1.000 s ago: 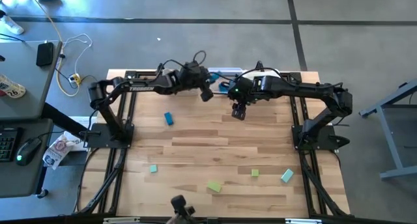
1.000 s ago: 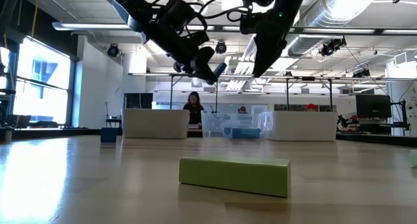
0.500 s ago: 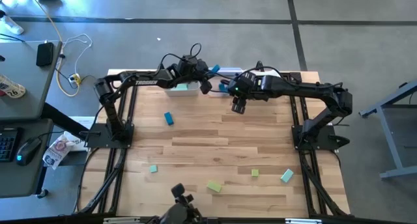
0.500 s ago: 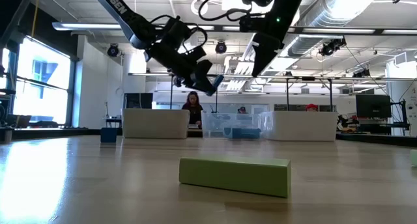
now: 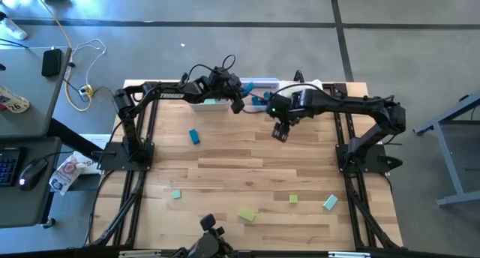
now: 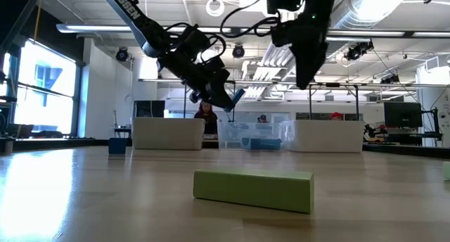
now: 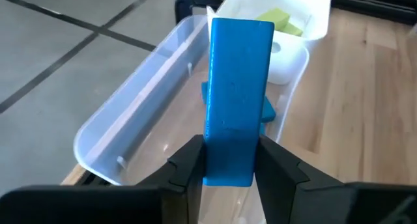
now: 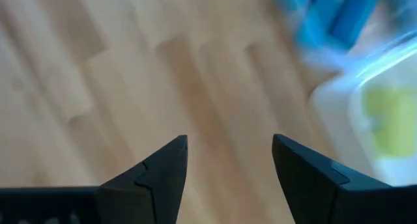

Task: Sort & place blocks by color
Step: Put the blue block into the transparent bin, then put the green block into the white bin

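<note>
Blue bar point(image 7: 238, 100): clamped upright in left hand point(image 7: 225, 162), held above middle clear bin point(image 7: 130, 120) at worktop's far edge; bin already holds blue blocks point(image 7: 267, 110).
Neighbouring white bin point(image 7: 296, 19): yellow-green block point(image 7: 280, 21) inside.
Right hand point(image 8: 228, 155): fingers apart, nothing in them, raised over bare wood nr the bins.
Loose on worktop point(image 5: 247, 157): dark blue block point(image 5: 194, 136) left-centre; pale teal cube point(image 5: 176, 193); yellow-green bar point(image 5: 247, 214), closest to low cam; small yellow-green cube point(image 5: 293, 199); pale teal block point(image 5: 331, 202) on right.
Bkgd: person point(image 6: 208, 115) behind the bins.
</note>
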Available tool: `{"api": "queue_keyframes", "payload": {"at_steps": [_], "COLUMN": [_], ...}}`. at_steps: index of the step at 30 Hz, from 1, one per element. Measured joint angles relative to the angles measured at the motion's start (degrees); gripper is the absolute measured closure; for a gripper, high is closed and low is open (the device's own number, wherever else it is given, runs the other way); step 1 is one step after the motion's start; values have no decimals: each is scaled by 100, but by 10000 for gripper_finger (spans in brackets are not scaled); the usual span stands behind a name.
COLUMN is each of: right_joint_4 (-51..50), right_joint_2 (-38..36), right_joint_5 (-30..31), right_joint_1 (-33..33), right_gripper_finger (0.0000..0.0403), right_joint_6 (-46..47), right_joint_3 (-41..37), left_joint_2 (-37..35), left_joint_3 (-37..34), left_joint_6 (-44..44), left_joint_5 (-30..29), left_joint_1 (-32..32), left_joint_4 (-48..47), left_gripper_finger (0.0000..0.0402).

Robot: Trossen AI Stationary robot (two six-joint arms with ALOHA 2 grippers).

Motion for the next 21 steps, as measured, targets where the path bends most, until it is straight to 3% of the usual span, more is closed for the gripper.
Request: {"api": "queue_keyframes", "payload": {"at_steps": [3,21], "right_joint_4": [-363,-993], "right_joint_2": [0,0], "right_joint_5": [-263,-284], "right_joint_1": [231,2091], "right_gripper_finger": [192,192], "right_joint_6": [409,2182], "right_joint_3": [-2,-4], "left_joint_2": [0,-50], "left_joint_3": [0,-4], "left_joint_6": [-6,-305], "left_joint_5": [53,59], "left_joint_1": [0,-1], "left_joint_4": [-40,-96], "left_gripper_finger": [294,234]}}
